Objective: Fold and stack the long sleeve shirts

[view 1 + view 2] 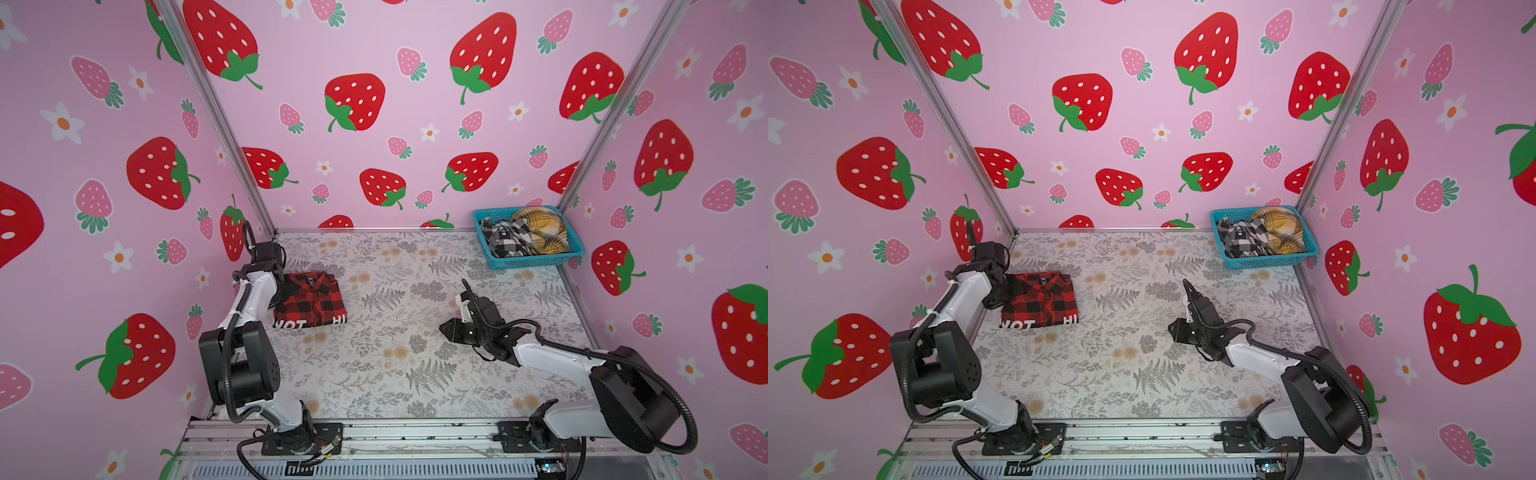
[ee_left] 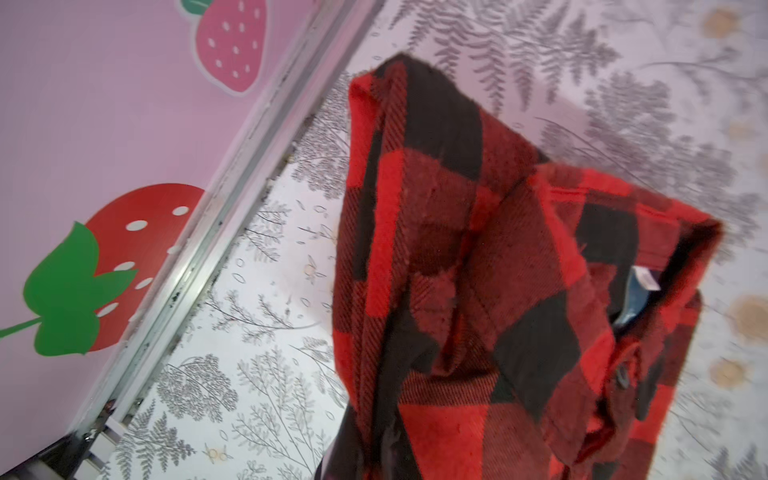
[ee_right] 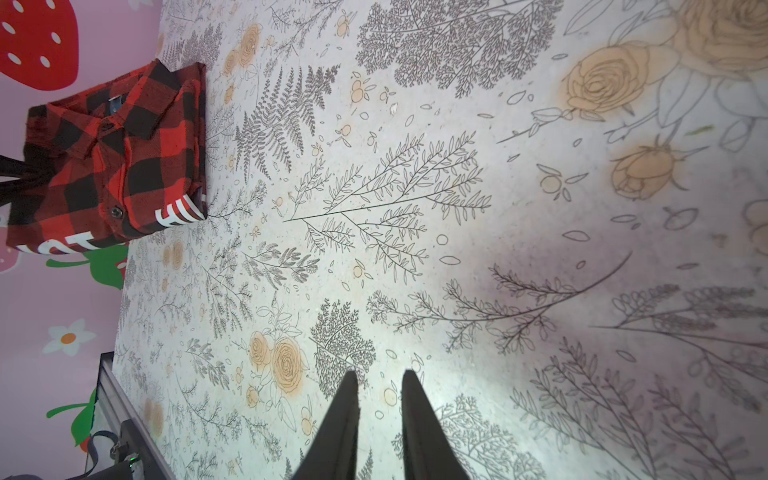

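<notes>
Top views: folded red-and-black shirt [image 1: 309,303] lay on the table [image 1: 415,374], left side; left gripper [image 1: 996,296] met its left edge
Left wrist: shirt cloth filled the view; fingers pinched together on it
Right wrist: right gripper [image 3: 380,374] hung over the table; fingers slightly apart

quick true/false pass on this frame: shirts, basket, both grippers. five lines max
1. The red-and-black shirt lies folded on the table. True.
2. The blue basket is empty. False: it holds the black-and-white shirt and the mustard plaid shirt.
3. The right gripper holds a shirt. False: its jaws stand apart with nothing between them, over bare table.
4. The left gripper is at the red-and-black shirt's left edge. True.
5. The basket sits at the table's far right corner. True.
</notes>
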Controlling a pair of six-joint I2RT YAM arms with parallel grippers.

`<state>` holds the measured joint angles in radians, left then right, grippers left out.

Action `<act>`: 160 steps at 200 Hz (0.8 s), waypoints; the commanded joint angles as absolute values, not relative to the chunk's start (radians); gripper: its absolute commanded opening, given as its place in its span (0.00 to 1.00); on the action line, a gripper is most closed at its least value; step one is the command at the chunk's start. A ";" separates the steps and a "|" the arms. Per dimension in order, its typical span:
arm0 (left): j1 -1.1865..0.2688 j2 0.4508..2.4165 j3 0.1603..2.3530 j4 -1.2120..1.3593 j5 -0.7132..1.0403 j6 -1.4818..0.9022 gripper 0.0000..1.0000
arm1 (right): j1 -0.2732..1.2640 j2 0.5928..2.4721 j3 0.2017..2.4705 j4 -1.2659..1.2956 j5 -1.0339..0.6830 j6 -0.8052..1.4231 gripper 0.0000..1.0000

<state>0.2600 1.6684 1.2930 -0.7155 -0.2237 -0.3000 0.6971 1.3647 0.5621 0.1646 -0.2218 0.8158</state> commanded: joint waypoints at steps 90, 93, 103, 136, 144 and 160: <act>0.377 2.096 1.684 -0.719 -0.320 -0.139 0.00 | 0.666 1.416 0.559 0.211 -0.297 0.800 0.22; 0.378 2.103 1.691 -0.719 -0.315 -0.137 0.00 | 0.664 1.419 0.557 0.213 -0.299 0.800 0.22; 0.380 2.132 1.715 -0.719 -0.303 -0.129 0.00 | 0.661 1.426 0.558 0.217 -0.303 0.804 0.22; 0.377 2.232 1.802 -0.743 -0.297 -0.110 0.00 | 0.654 1.443 0.560 0.228 -0.311 0.813 0.21; 0.378 2.249 1.820 -0.745 -0.295 -0.104 0.00 | 0.653 1.446 0.560 0.228 -0.311 0.814 0.22; 0.377 2.285 1.873 -0.764 -0.311 -0.111 0.18 | 0.652 1.451 0.562 0.228 -0.314 0.813 0.21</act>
<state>0.3752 2.2391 1.7828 -0.7193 -0.2802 -0.1280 0.6579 1.4357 0.5621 0.2058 -0.3016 0.8104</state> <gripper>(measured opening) 0.088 0.216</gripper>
